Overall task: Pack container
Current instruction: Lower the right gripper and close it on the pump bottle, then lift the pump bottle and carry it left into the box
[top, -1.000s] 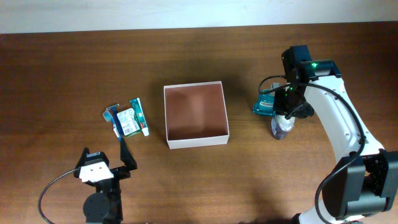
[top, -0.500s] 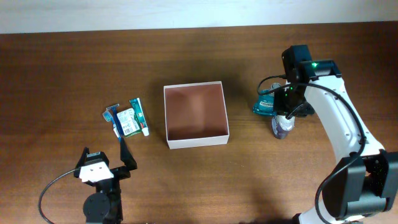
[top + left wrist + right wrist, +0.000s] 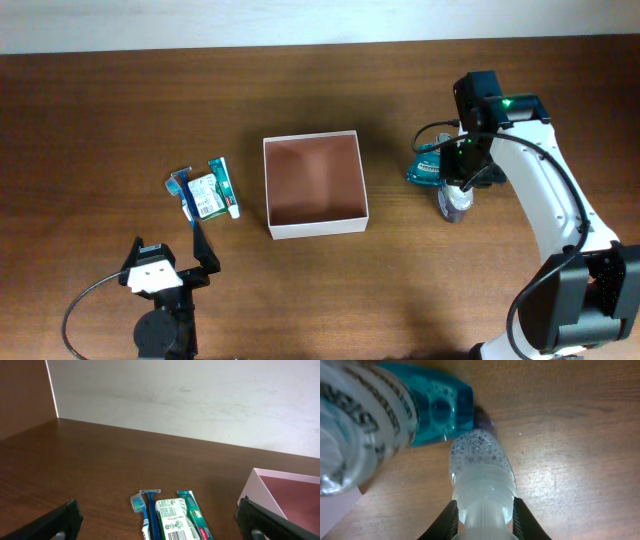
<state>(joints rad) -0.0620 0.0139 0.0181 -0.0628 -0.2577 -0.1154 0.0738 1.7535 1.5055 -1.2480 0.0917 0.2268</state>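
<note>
The container (image 3: 317, 228) is a shallow white-walled box with a reddish-brown floor at the table's middle; its corner shows in the left wrist view (image 3: 260, 485). My right gripper (image 3: 462, 182) is to the right of it, shut on a small clear speckled bottle (image 3: 456, 206). In the right wrist view the fingers (image 3: 482, 521) press both sides of that bottle (image 3: 481, 457). A teal bottle (image 3: 425, 170) lies touching it (image 3: 437, 405). My left gripper (image 3: 170, 255) is open and empty at the front left (image 3: 160, 527).
A toothbrush (image 3: 141, 510), a blue razor (image 3: 151, 505), a green-white pack (image 3: 172, 517) and a toothpaste tube (image 3: 192, 512) lie side by side left of the container (image 3: 205, 193). A pale wall runs behind the table's far edge (image 3: 200, 400).
The small clear bottle has shifted slightly under my right gripper. The left arm has not moved.
</note>
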